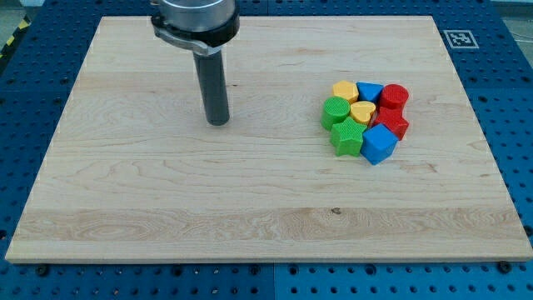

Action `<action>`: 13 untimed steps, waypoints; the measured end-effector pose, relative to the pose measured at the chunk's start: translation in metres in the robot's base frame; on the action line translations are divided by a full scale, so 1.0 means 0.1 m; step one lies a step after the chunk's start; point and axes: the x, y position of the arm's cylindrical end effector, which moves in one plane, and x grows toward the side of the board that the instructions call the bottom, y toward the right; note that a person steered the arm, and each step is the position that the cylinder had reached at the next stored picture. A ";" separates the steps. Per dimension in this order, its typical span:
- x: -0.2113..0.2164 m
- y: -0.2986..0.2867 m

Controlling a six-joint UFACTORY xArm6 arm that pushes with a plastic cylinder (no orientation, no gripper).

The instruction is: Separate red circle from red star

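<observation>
Our tip (217, 122) rests on the bench (166, 200) well to the view's left of the blocks, touching none of them; we carry no pincer at all, only the bare rod, so nothing is held. All the blocks sit packed in one cluster toward the view's right. The red circle (395, 96) is at the cluster's upper right corner, and the red star (392, 122) lies directly below it, the two touching or very nearly so. To their left sit a blue block (369, 91), a yellow block (345, 90), a yellow heart (362, 112), a green circle (335, 111) and a green star (346, 137), with a blue cube (378, 144) at the cluster's bottom. To do this step well, we judge that we should not drive straight in from the left, since that would shove the whole cluster together and keep the two reds joined. Better to travel round the top of the group and meet the red circle on a free side, then push it toward the view's top or right, away from the star; the narrow seam between the reds looks too tight to enter cleanly. The risk is clipping the blue block beside the circle. No containers are on the bench; the blocks lie loose on the wood.
</observation>
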 end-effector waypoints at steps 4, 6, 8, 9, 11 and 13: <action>0.30 0.70; 0.14 1.02; -0.01 1.02; -0.04 1.19; 0.18 1.25; 0.07 1.34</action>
